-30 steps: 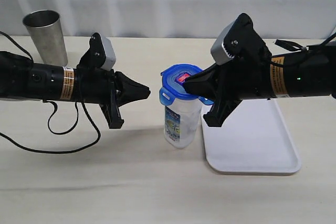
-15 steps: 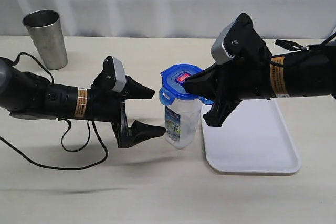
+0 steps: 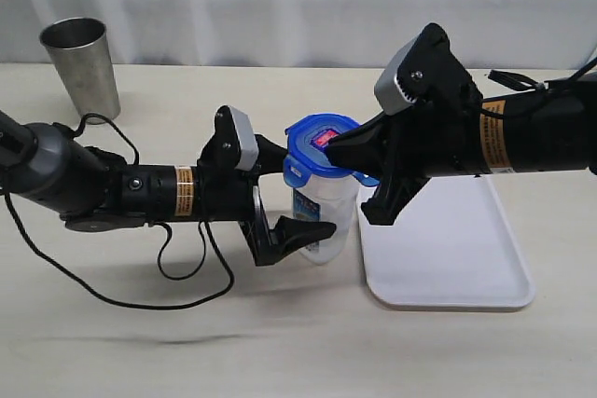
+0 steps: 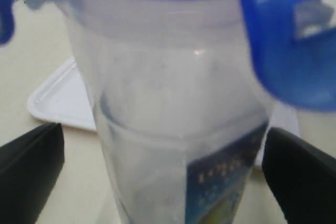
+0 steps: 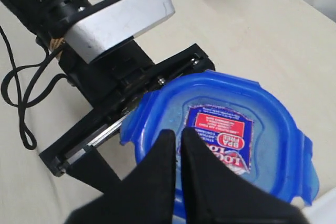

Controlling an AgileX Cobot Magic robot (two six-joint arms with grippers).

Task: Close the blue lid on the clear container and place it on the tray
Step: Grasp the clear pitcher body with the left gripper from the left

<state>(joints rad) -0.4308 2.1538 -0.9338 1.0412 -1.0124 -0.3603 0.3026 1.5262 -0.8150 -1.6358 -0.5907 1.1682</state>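
The clear container (image 3: 317, 212) stands upright on the table just left of the tray (image 3: 457, 258), with the blue lid (image 3: 312, 154) on top of it. My right gripper (image 3: 328, 146) is shut, and its joined tips rest on the lid (image 5: 262, 129) beside the red-and-blue sticker. My left gripper (image 3: 308, 193) is open and lies level, one finger on each side of the container's body. In the left wrist view the container (image 4: 168, 129) fills the gap between the black fingers (image 4: 31, 166), with space left on both sides. A lid flap (image 4: 283, 66) sticks out.
A steel cup (image 3: 82, 64) stands at the back left of the table. The left arm's black cable (image 3: 187, 277) loops over the table in front of that arm. The white tray holds nothing and lies under the right arm.
The left gripper opened from shut and the left arm moved right, so its jaws now straddle the container. The right gripper stayed on the lid.
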